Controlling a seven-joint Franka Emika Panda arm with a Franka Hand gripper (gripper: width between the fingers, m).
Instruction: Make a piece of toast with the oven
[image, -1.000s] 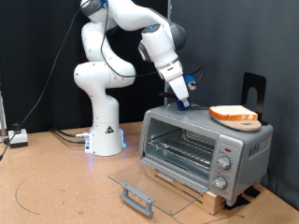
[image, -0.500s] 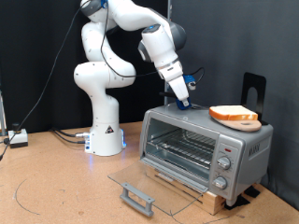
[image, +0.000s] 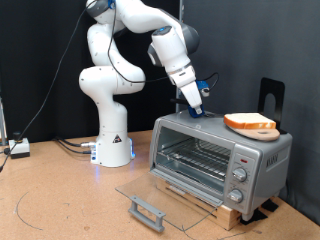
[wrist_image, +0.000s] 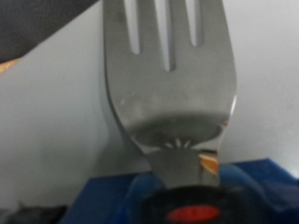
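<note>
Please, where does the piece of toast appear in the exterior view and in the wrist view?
Exterior view: the piece of toast lies on top of the oven, at the view's right.
Wrist view: not clearly in it; a metal fork fills the picture.
Shared landmark: the blue part at the gripper.

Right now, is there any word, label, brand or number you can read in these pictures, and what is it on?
No text can be read.
Oven knob panel: marks beside the knobs, too small and blurred.
Red spot near the fork in the wrist view: blurred, no letters visible.
Toast, robot arm: no visible print.
</note>
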